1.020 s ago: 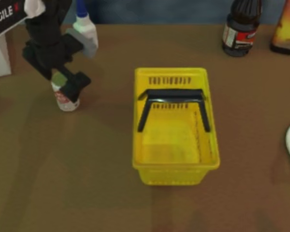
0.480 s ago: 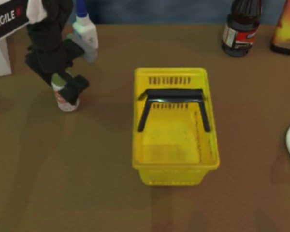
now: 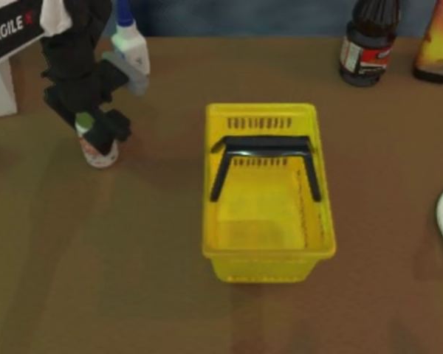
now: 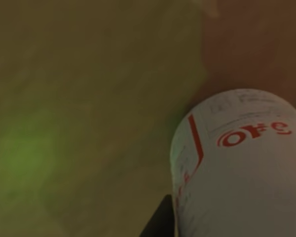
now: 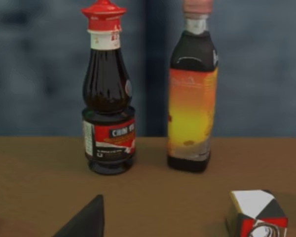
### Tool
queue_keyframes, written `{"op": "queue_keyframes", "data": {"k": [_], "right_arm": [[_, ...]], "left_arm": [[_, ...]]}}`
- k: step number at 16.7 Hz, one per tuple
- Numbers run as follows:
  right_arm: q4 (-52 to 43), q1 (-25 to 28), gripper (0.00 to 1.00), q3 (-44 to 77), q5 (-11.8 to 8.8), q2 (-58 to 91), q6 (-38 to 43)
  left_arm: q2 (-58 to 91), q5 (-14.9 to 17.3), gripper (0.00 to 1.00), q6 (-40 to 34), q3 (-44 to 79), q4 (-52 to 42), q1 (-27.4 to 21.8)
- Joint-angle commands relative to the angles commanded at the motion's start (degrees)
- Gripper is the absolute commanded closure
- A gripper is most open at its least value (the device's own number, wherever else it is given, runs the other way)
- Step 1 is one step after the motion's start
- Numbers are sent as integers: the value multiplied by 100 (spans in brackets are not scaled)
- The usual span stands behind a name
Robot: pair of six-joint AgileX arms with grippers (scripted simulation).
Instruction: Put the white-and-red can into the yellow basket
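Fingers of the left gripper (image 3: 96, 127) straddled the small white cylindrical can with a red label (image 3: 98, 151), which stood upright on the brown wooden table (image 3: 133, 280) near its left edge, its long axis vertical. From above the jaws looked drawn in around the can's upper part, apparently gripping it, though the arm hid the contact. The left wrist view showed the can's white side at its lower right. The bright yellow slotted plastic basket (image 3: 269, 254) lay well apart toward the table's centre. The right gripper stayed parked, jaws unreadable.
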Motion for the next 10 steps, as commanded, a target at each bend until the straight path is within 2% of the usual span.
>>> {"op": "queue_keyframes", "data": {"k": [1,2,10], "right_arm": [[0,0,0,0,0,0,0],[0,0,0,0,0,0,0],[0,0,0,0,0,0,0]], "left_arm": [[0,0,98,0,0,0,0],[0,0,100,0,0,0,0],[-9,0,100,7,-1,-1,-6]]}}
